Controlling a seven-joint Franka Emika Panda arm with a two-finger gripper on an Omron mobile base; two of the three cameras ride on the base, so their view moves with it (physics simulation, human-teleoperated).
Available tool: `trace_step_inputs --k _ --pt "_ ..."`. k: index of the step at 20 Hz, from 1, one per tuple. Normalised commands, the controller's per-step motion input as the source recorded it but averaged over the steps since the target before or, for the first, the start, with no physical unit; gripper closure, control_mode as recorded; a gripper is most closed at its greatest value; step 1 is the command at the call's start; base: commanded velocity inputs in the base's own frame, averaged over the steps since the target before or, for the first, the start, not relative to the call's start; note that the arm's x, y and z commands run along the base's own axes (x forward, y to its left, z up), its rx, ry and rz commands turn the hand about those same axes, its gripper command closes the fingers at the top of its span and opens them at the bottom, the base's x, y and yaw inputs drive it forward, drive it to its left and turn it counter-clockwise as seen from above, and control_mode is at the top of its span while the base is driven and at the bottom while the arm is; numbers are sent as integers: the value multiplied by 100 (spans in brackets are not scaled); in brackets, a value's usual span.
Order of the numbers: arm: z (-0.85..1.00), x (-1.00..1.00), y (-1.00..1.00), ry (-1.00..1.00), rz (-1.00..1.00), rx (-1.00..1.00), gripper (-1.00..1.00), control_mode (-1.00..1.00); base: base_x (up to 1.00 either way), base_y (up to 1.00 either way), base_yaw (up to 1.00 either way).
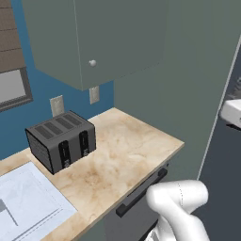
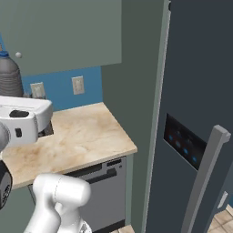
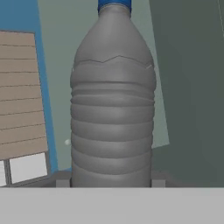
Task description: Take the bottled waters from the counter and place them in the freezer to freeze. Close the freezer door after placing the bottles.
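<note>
On the left base view: light beige marble-patterned counter [image 1: 127,150] carrying a dark grey four-slot toaster [image 1: 61,141]; white sink basin [image 1: 28,207] at lower left; grey-green wall cabinet [image 1: 108,37] above, two pale wall sockets on the blue wall beneath it.

Across the right base view: same counter; smoky grey ribbed plastic bottle [image 2: 9,77] at far left, raised above the counter, directly over the white hand, blue cap on top. Tall dark slate-grey freezer door [image 2: 195,91] with black blue-lit dispenser panel [image 2: 184,145] and long grey vertical handle [image 2: 205,177], at right, well apart from the bottle.

Hand view: grey bottle upright, close before the camera; the fingers [image 3: 62,183] show as small grey tips flanking its base, clenched on the lower body.

Handling, judged: rigid-looking ribbed plastic, moderately heavy if full, smooth and somewhat slippery; ribs aid purchase. A low hold risks tipping; mid-body ribs would be steadier.
</note>
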Motion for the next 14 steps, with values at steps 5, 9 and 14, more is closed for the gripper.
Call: trace_step_inputs --k 5,9,14 --pt "-6 -31 3 -23 0 0 100 -100 0 0 0" --pt "0 0 0 0 0 0 100 100 -99 -27 0" --pt "0 0 0 0 0 0 100 100 -100 -73 0"
